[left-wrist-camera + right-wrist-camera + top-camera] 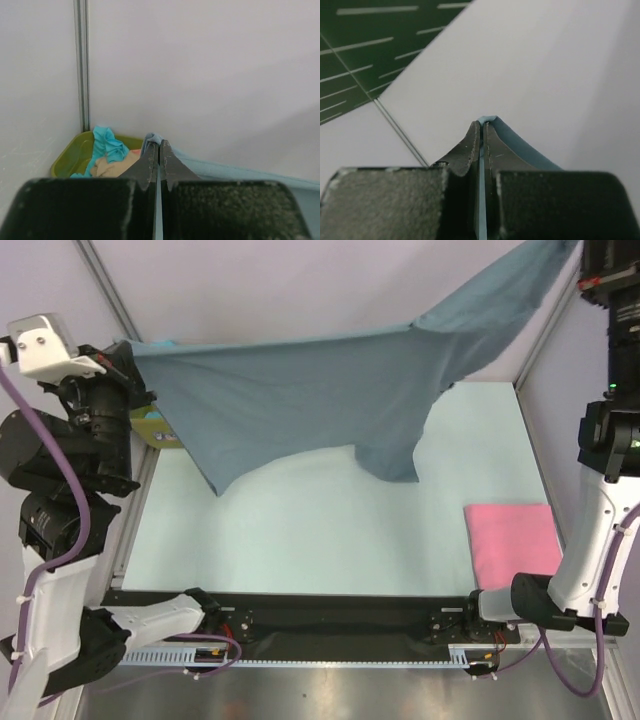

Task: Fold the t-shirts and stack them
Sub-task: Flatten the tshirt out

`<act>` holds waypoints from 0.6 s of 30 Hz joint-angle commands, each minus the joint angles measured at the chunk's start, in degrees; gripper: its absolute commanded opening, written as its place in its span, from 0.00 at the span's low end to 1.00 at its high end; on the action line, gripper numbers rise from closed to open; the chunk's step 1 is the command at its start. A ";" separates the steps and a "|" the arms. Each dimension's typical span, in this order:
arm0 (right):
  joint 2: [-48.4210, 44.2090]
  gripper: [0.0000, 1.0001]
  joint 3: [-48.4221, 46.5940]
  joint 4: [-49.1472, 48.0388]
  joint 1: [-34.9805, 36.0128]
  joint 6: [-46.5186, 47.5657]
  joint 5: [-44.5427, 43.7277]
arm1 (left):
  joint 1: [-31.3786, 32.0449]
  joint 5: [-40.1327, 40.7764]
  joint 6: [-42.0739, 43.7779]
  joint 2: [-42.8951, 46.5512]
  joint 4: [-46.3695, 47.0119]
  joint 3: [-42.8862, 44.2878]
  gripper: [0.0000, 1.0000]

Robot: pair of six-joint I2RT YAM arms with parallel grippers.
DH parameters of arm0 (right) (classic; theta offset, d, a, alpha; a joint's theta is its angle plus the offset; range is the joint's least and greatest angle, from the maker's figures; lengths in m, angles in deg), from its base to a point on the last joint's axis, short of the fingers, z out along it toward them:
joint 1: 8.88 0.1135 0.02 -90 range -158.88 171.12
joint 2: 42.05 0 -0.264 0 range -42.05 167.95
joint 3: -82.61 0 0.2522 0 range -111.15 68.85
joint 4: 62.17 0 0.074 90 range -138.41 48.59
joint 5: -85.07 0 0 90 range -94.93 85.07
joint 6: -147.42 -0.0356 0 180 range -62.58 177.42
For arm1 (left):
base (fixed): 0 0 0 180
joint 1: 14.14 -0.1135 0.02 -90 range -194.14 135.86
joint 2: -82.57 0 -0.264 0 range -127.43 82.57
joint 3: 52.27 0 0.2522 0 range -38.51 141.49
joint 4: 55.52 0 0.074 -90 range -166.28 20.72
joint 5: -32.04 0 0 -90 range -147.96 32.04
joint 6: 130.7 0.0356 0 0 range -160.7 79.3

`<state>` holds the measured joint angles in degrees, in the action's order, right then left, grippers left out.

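The left gripper and right gripper each pinch, fingers pressed together, an edge of the slate grey-blue t-shirt. A folded pink t-shirt lies at 4 o'clock (likely the stack's base). The grey-blue one hangs stretched from 10 to 1 o'clock, probably for spreading flat; the olive-green tub sits behind.

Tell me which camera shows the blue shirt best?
The top camera: the whole blue shirt hangs spread above the table. Each wrist camera shows only a pinched sliver in its shut hand: left hand, right hand.
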<state>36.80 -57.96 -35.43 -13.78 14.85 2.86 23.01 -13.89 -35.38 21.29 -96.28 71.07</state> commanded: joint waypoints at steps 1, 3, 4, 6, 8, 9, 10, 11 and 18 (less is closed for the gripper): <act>3.93 0.00 -7.12 -7.86 -1.95 -1.46 -1.11 | -0.14 1.46 0.11 -0.16 9.66 1.07 0.00; 6.83 0.00 -11.78 -9.45 -1.95 -3.48 -2.42 | -0.14 0.40 3.44 -2.17 12.75 3.87 0.00; 10.41 0.00 -16.59 -10.15 -1.95 -3.84 -2.60 | -0.14 0.05 4.68 -2.96 15.20 4.93 0.00; 13.42 0.00 -19.61 -10.95 -1.95 -4.89 -3.04 | -0.14 -0.30 8.45 -5.43 18.11 6.43 0.00; 15.80 0.00 -20.06 -12.53 -1.95 -5.16 -3.22 | -0.23 0.22 10.93 -7.53 22.77 6.70 0.00; 16.33 0.00 -19.80 -14.79 -2.04 -5.16 -3.40 | -0.41 0.05 12.76 -8.15 24.09 6.79 0.00; 17.64 0.00 -19.89 -15.77 -1.95 -4.81 -3.57 | -0.67 0.05 13.65 -9.03 26.54 6.96 0.00; 18.26 0.00 -19.89 -16.22 -1.95 -4.89 -3.75 | -0.93 -0.04 14.62 -9.82 26.83 7.40 0.00; 26.17 0.00 -25.15 -19.39 -2.04 -6.39 -5.24 | -7.77 -4.34 12.80 -19.21 30.87 12.67 0.00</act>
<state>61.78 -78.20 -49.18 -15.34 9.74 0.74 18.20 -15.79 -23.10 4.33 -70.14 80.18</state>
